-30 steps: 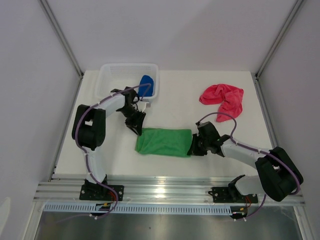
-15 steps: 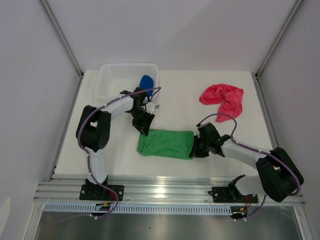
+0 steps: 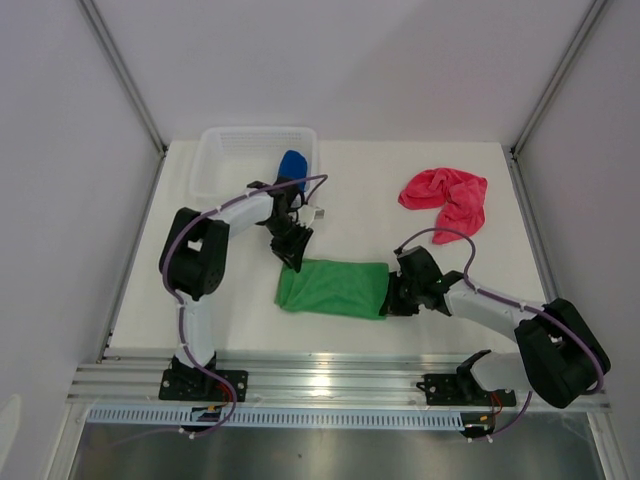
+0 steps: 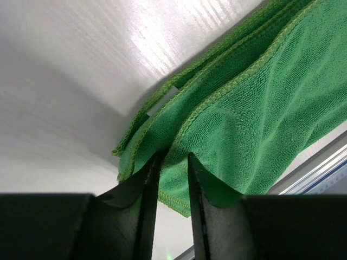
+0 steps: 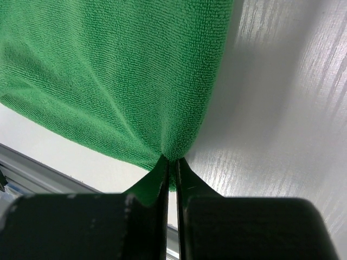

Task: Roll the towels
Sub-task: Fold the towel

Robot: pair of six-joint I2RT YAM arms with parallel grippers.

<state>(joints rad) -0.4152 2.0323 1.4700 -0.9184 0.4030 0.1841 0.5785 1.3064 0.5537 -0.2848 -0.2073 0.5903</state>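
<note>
From above we see the green towel (image 3: 332, 288) folded flat on the table (image 3: 350, 190) between the left gripper (image 3: 291, 262) and the right gripper (image 3: 392, 297); at the left wrist we see its fingers (image 4: 147, 189) slightly open at the towel's corner, and at the right wrist both fingers (image 5: 187, 184) pinching its end.

The green towel (image 3: 333, 288) is a plain bright green with a matching stitched hem and 1 small white tag (image 4: 162, 101). It lies on the white tabletop (image 3: 350, 200). The pink-red towel (image 3: 446, 194) lies near the far right corner. The blue towel (image 3: 292, 163) is royal blue, in a white mesh basket (image 3: 215, 165). Both arms are white and black with purple cables (image 3: 450, 232). The left fingers (image 4: 138, 216) and right fingers (image 5: 152, 216) are black.
</note>
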